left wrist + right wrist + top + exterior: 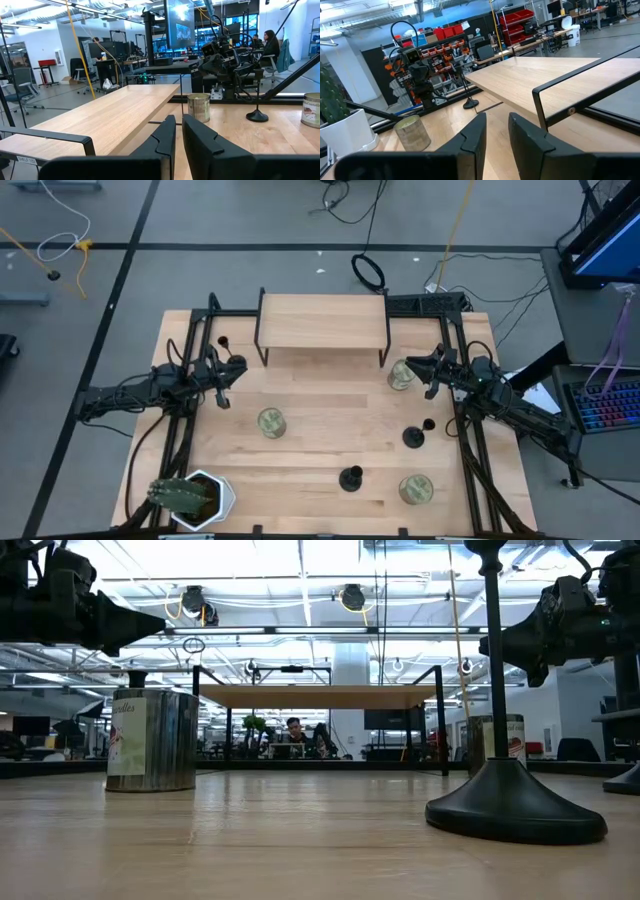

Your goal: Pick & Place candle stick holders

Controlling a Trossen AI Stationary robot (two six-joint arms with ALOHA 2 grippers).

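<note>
Three black candle stick holders stand upright on their round bases on the wooden table (320, 455): one at the far left (222, 340), one at the right (412, 437), one near the front middle (351, 478), large in the low view (515, 800). My left gripper (232, 366) hovers at the table's left, level, pointing right, fingers almost together and empty (179, 120). My right gripper (412, 366) hovers at the right, pointing left, fingers apart and empty (497, 117). The right holder shows in the left wrist view (257, 116), the far-left one in the right wrist view (470, 104).
A low wooden shelf on black legs (322, 320) stands at the far middle. Three greenish-gold cans stand at left of centre (270, 422), beside my right gripper (401, 375) and at the near right (415, 489). A cactus in a white pot (190, 498) stands at the near left.
</note>
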